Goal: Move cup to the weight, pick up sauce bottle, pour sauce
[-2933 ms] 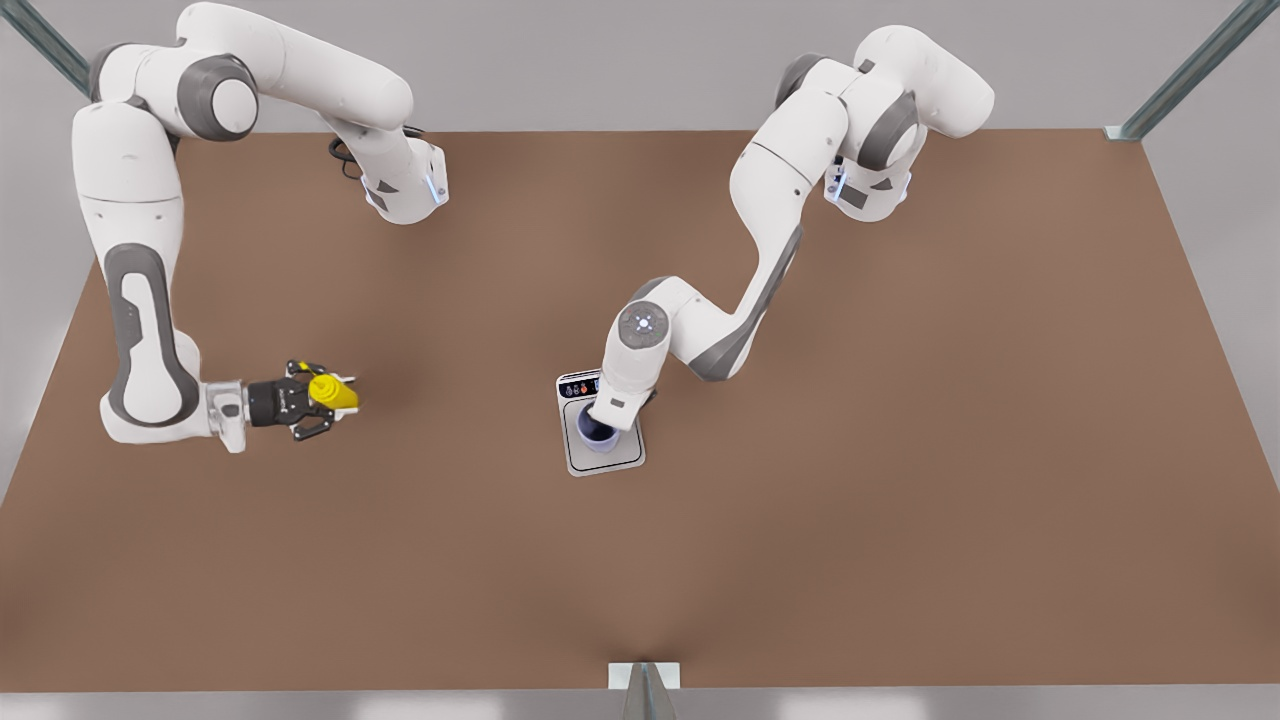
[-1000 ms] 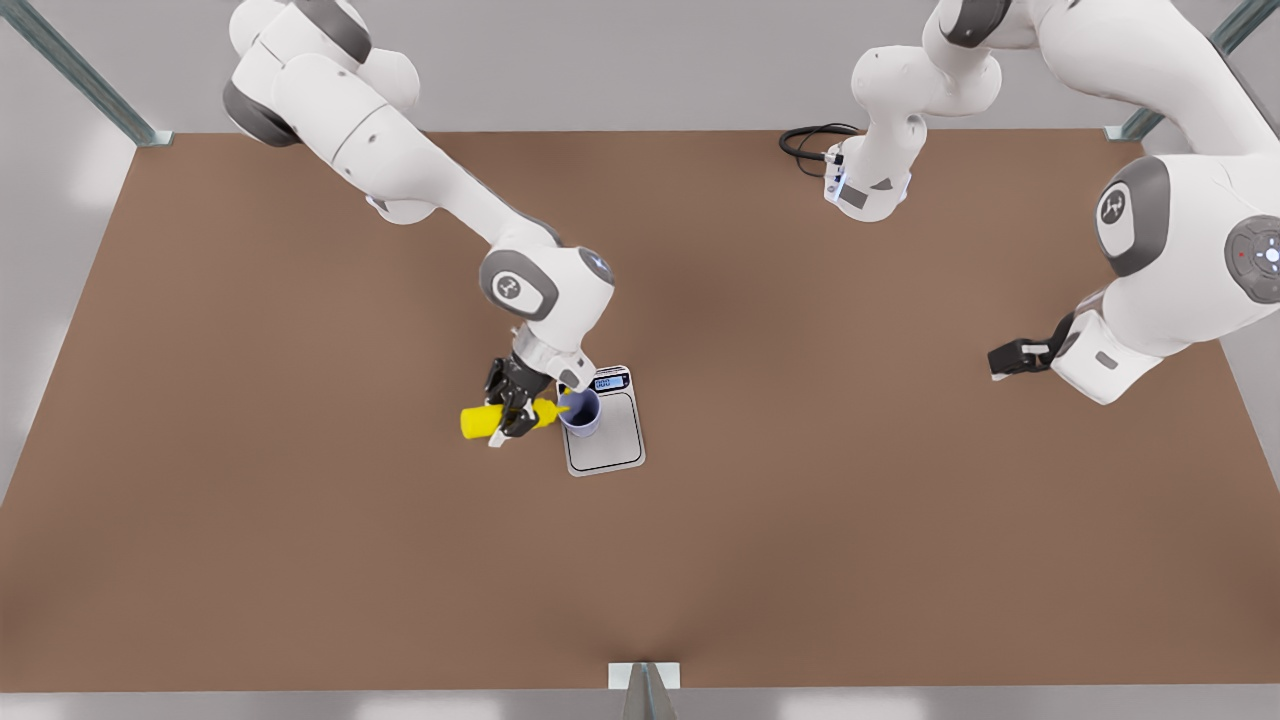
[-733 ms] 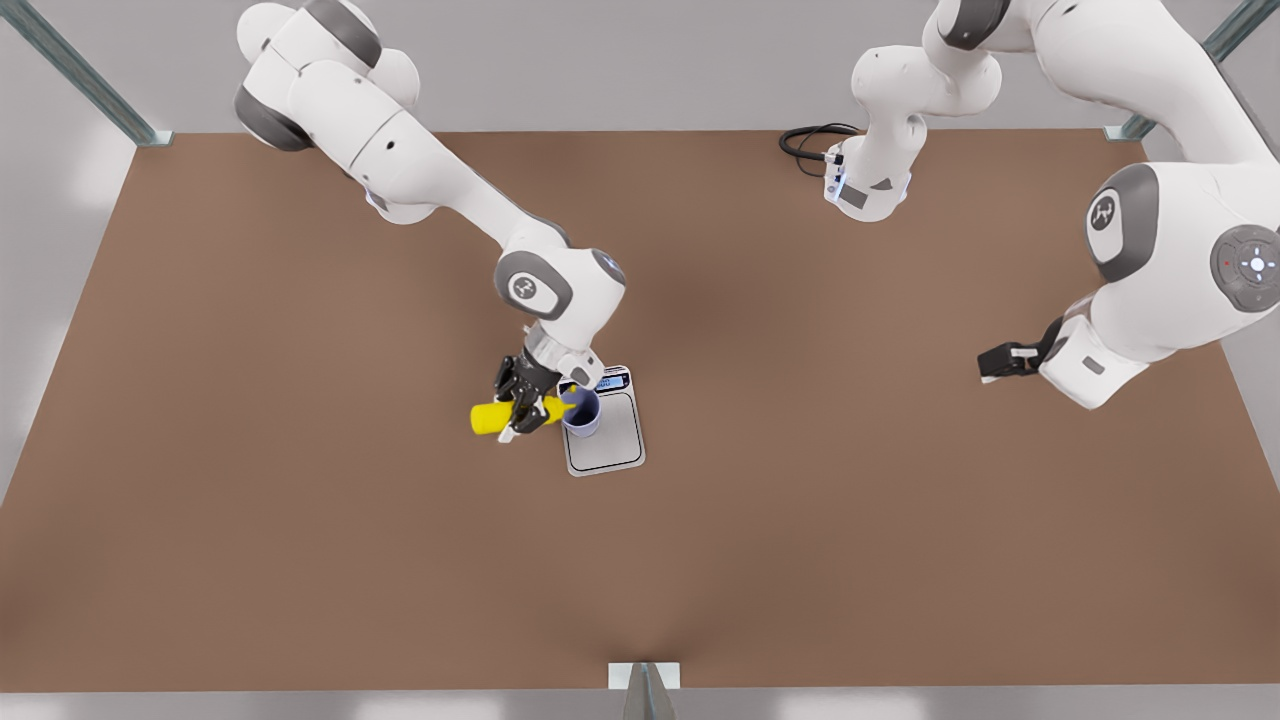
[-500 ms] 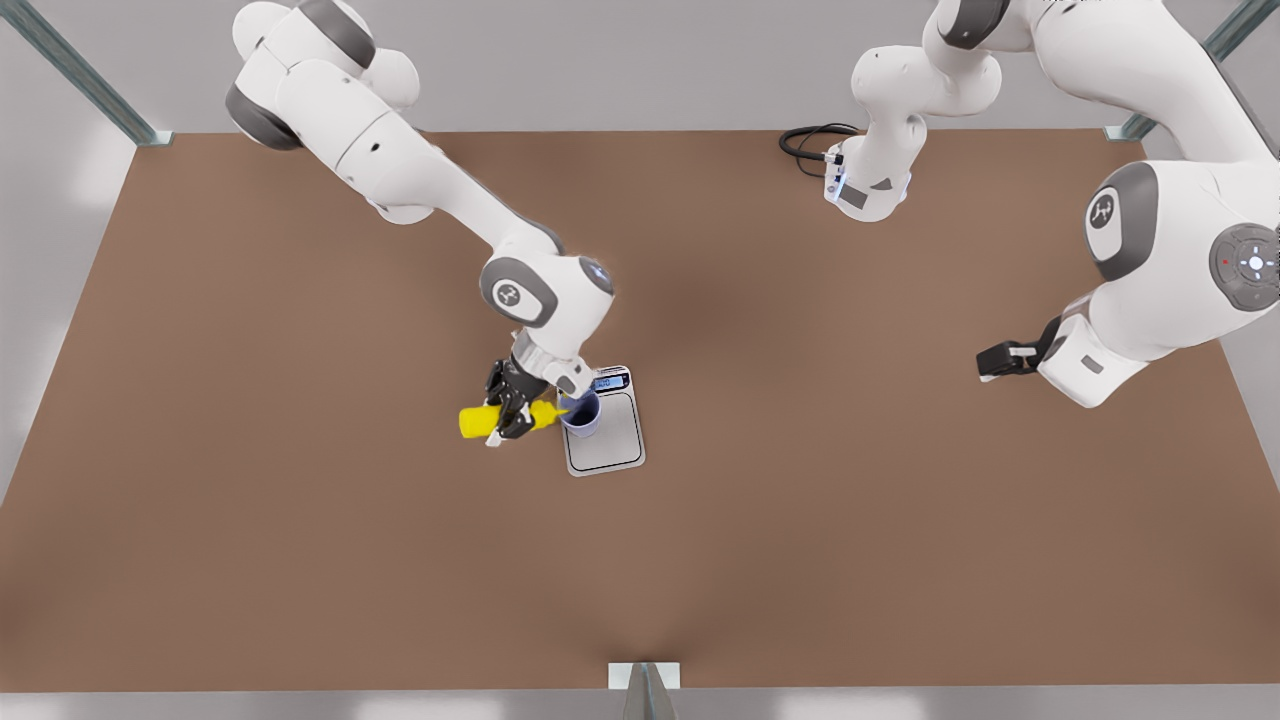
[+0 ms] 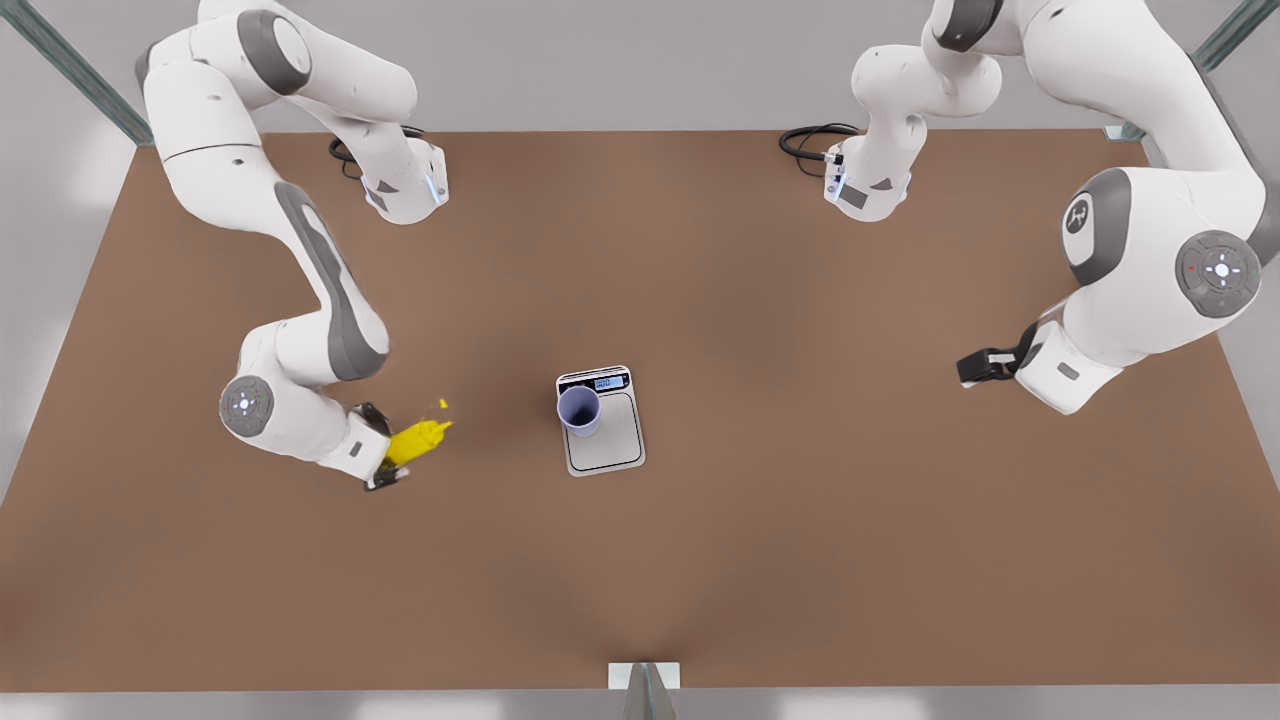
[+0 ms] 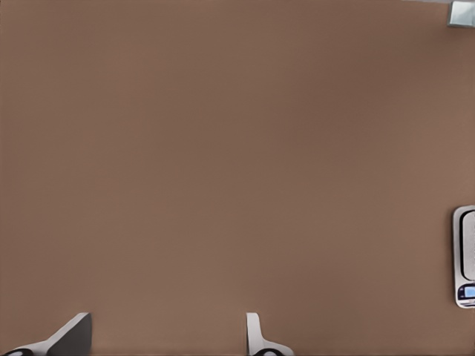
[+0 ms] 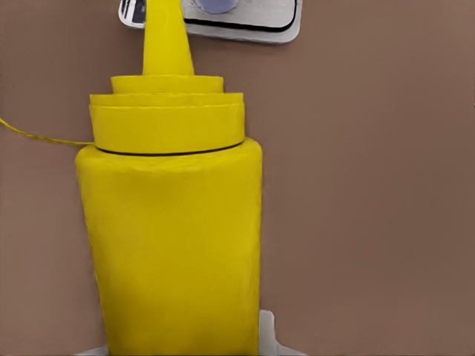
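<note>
Item: cup (image 5: 579, 410). Upright on the weight (image 5: 612, 455), at the corner nearest the display strip, mouth open upward; placement step judged complete. Contents not discernible.

Item: sauce bottle (image 5: 415, 440). Clamped in the right gripper (image 5: 385, 455), at the front view's left, well apart from the weight and cup; pick-up step judged complete. Long axis tilted close to level, base toward the wrist. Nozzle aimed toward the front view's right and slightly up. In the right wrist view, bottle (image 7: 174, 222) with nozzle tip lined up toward the weight (image 7: 245, 18) and cup (image 7: 215, 6). Thin yellow strand (image 7: 37, 137) trailing beside the collar, the strap of the bottle's cap.

Item: left gripper (image 5: 968, 370). Parked at the front view's right, waiting, holding nothing; fingers (image 6: 70, 334) spread apart over bare table, weight (image 6: 465, 256) at the frame's edge.

Status: nozzle nowhere near the cup's mouth; pour finished.
</note>
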